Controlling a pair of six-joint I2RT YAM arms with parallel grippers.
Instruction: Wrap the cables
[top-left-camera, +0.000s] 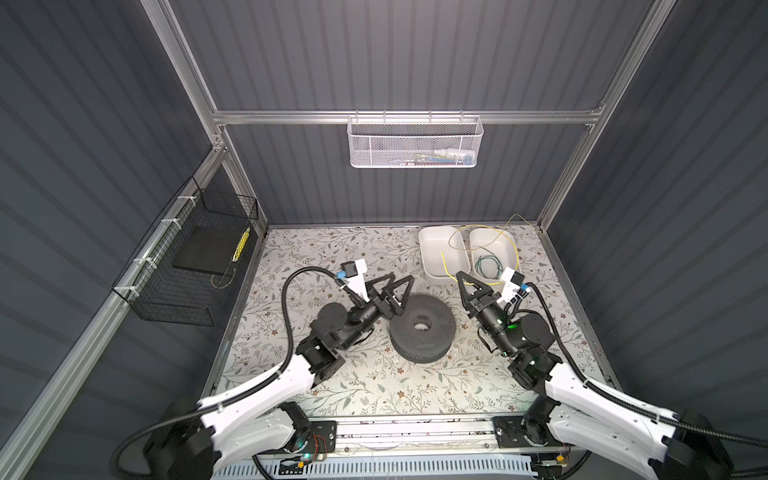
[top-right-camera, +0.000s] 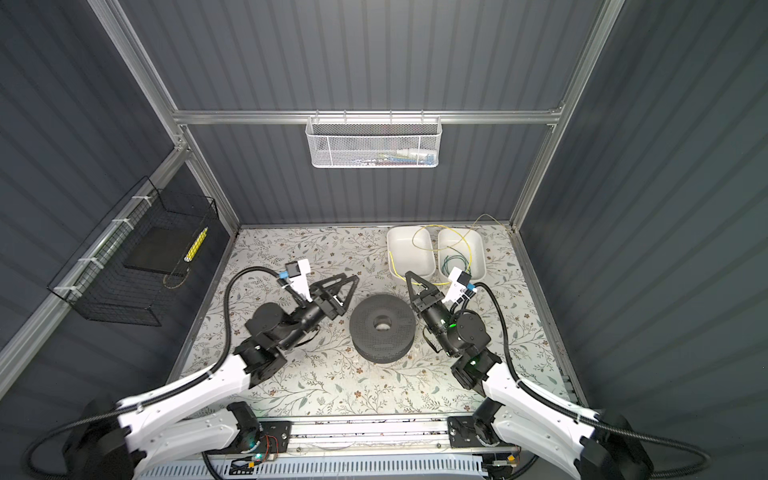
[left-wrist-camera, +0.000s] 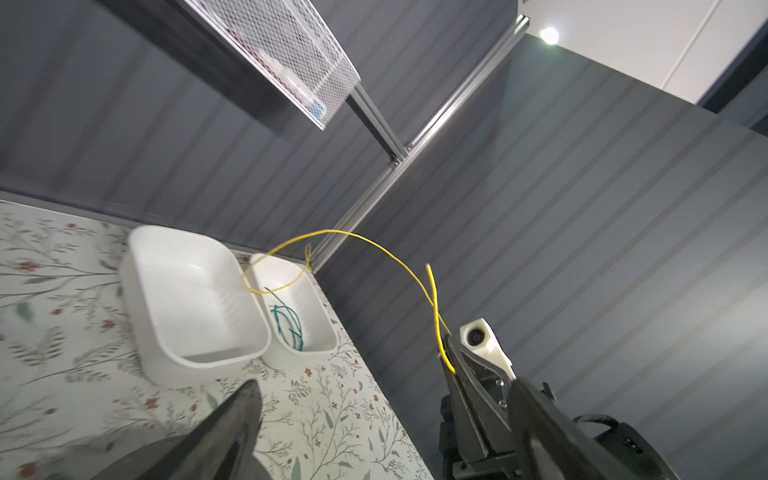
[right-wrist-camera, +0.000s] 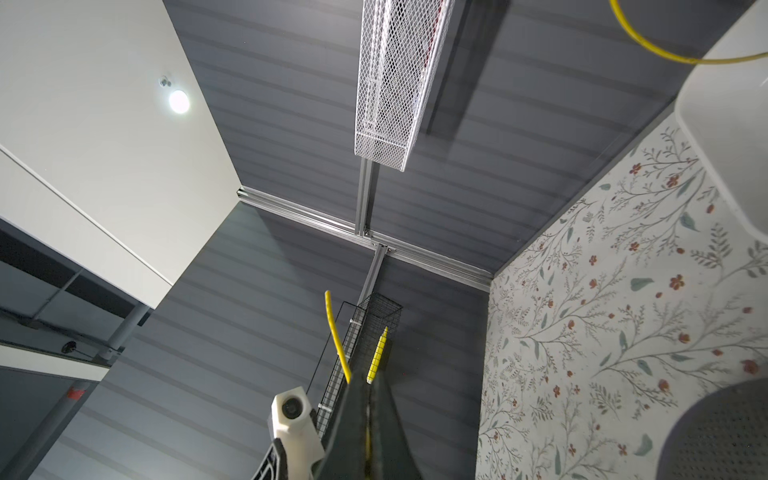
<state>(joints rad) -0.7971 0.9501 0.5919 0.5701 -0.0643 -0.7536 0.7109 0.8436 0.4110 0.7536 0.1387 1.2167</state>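
Left tool (top-left-camera: 402, 277) spread wide, right tool (top-left-camera: 459, 275) clamped tight.

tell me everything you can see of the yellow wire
The yellow wire is thin, plastic-coated, springy. The shut right gripper pinches it near one end, leaving a short tail poking past the jaws. The rest rises free, curling in open loops over two white tubs; its far end is hard to trace.

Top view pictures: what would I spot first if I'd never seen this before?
Probably the bright yellow wire, springing up in loops above the two white tubs at the far right corner of the table. The right gripper is shut on the yellow wire just in front of them. Next you'd spot the big black spool in the middle, with the left gripper open beside it.
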